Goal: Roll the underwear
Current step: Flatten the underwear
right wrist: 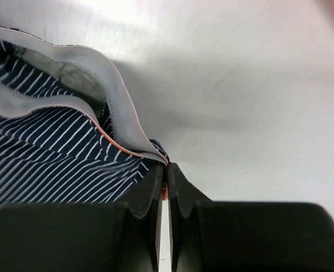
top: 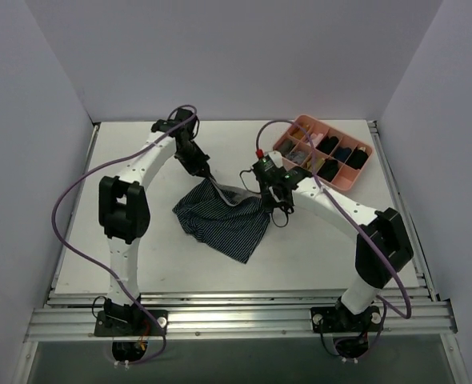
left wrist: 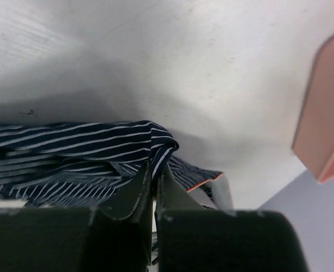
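left fingers (left wrist: pixel 134 197) pinched tight on underwear (top: pixel 224 224) fold, right fingers (right wrist: pixel 183 195) clamped on waistband (right wrist: pixel 121 122) edge; cloth soft, light, floppy, best gripped at hem.

A robotics lab cell, it seems: plain white panels (top: pixel 236 56) box in a white tabletop (top: pixel 324 256), with the left arm (top: pixel 124 210) and right arm (top: pixel 378 244) bolted to aluminium rails (top: pixel 236 318) along the frame's bottom.

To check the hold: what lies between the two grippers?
Only the underwear: its waistband runs from left gripper to right gripper, seen in the top view.
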